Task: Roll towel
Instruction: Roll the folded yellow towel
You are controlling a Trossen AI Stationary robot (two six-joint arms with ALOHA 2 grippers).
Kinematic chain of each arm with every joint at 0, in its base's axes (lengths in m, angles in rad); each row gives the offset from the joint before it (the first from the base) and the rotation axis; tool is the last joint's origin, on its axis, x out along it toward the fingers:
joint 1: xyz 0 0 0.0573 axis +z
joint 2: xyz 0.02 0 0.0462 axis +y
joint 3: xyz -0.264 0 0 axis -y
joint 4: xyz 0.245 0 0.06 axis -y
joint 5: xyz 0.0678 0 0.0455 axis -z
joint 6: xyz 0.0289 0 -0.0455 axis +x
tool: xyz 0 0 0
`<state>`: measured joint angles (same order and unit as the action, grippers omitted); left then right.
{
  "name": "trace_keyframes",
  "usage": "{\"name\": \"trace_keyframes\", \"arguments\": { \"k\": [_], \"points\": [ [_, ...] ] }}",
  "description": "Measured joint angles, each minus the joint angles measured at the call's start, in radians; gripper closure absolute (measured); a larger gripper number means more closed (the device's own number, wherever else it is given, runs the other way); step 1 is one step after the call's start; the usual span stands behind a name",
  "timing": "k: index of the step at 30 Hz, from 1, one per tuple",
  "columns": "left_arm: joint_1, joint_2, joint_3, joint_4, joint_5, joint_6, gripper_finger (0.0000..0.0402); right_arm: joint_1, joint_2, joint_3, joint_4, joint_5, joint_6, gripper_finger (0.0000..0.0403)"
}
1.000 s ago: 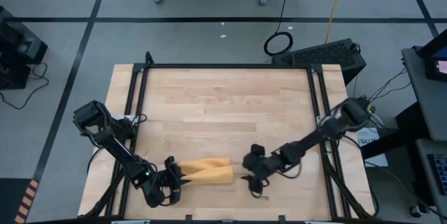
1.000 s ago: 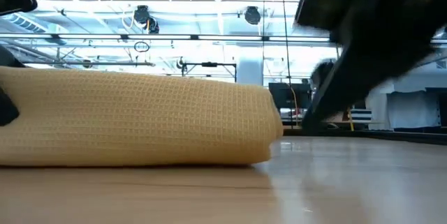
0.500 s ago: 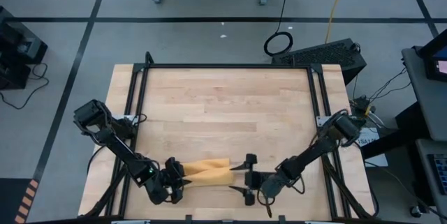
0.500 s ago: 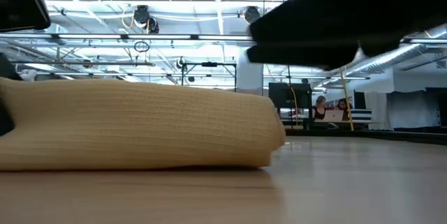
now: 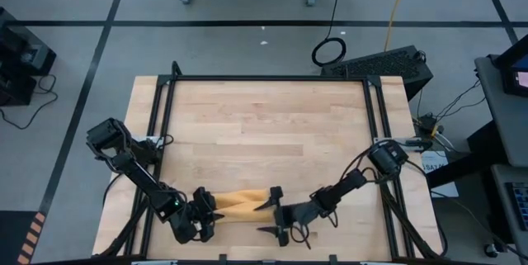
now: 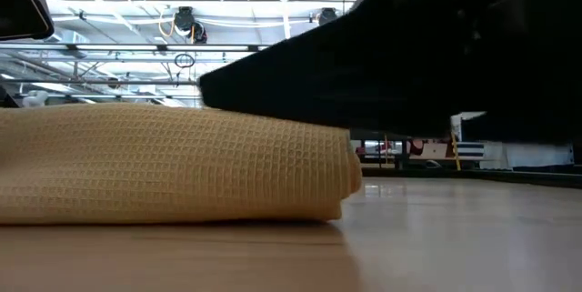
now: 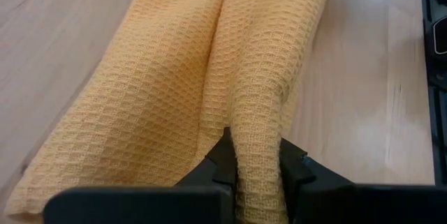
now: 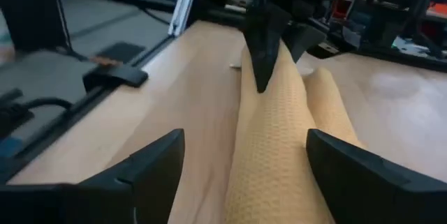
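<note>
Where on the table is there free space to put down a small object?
The table is bare from the far frame rail down to the towel. The near edge is crowded: the left gripper pinches one towel end, and the open right gripper straddles the other.

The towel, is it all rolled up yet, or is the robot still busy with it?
Partly done. The towel is already bunched into a long narrow bundle near the table's front edge, not a tight roll. Right now the left gripper is shut on a fold at one end, while the right gripper is open, a finger on either side of the other end. Left to do: grab that end and roll it up.
</note>
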<state>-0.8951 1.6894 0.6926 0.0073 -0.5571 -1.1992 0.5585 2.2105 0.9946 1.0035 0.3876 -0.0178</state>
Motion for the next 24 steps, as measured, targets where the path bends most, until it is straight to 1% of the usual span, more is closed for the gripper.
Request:
{"name": "trace_keyframes", "arguments": {
  "k": [2, 5, 7, 12, 19, 24],
  "points": [
    [0.0, 0.0, 0.0, 0.0, 0.002, 0.0, 0.0359, 0.005, 0.001, 0.031, -0.059, 0.02, -0.032, 0.0112],
    [0.0, 0.0, 0.0, 0.0, 0.005, 0.0, 0.0359, 0.016, 0.001, 0.076, -0.136, 0.091, -0.08, 0.0112],
    [0.0, 0.0, 0.0, 0.0, 0.006, 0.0, 0.0359, 0.024, -0.004, 0.105, -0.178, 0.103, -0.103, 0.0112],
    [-0.002, 0.0, 0.0, -0.003, 0.007, 0.0, 0.0359, 0.022, -0.005, 0.127, -0.254, 0.102, -0.052, 0.0112],
    [-0.002, 0.0, 0.0, -0.007, 0.006, 0.0, 0.0359, -0.01, -0.002, 0.106, -0.253, 0.105, 0.009, 0.0112],
    [-0.002, 0.0, 0.0, -0.007, 0.005, 0.0, 0.0359, -0.049, -0.002, 0.104, -0.299, 0.054, 0.073, 0.0112]
  ]
}}
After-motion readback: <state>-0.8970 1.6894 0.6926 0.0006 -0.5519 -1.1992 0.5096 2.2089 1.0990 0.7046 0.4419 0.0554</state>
